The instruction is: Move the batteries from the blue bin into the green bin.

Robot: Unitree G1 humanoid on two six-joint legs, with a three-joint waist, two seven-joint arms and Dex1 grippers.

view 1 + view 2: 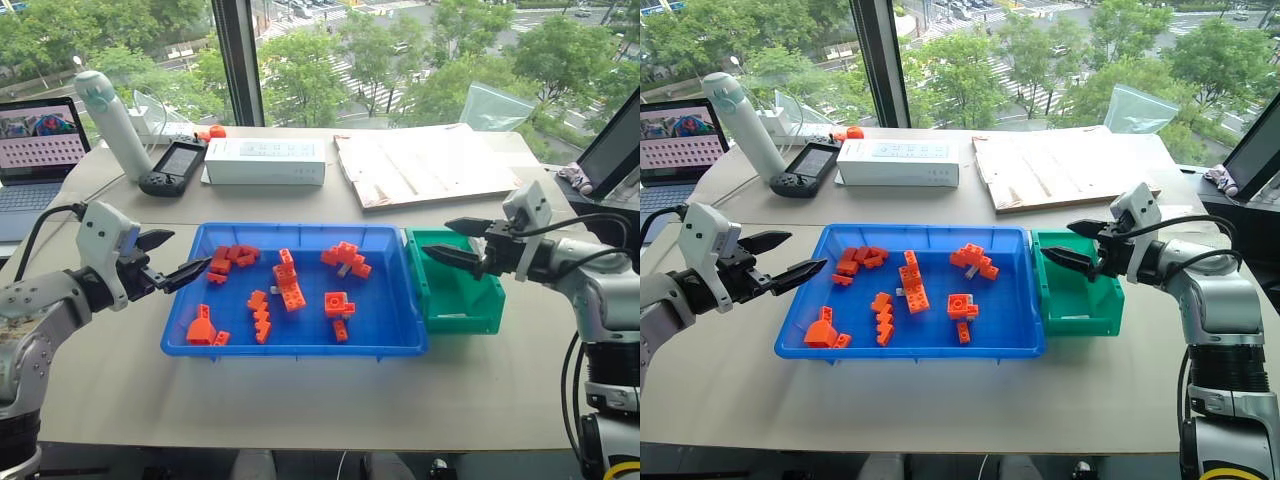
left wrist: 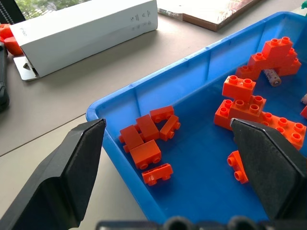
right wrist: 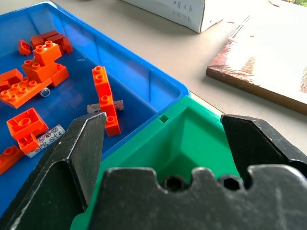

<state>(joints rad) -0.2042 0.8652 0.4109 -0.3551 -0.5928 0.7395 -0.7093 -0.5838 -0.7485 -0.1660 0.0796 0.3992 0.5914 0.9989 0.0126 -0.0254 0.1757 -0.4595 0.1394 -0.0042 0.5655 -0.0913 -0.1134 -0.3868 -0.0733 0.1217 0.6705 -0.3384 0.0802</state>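
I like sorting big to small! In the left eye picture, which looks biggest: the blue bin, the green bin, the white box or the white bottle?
1. The blue bin, clearly the largest.
2. The green bin and the white box look alike; the box sits farther back, so no ranking.
3. The white bottle, slimmest, also farther back.

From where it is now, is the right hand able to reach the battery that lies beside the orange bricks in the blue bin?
Probably yes. The right hand is open above the green bin, next to the blue bin. The battery lies flat, though orange bricks partly cover it.
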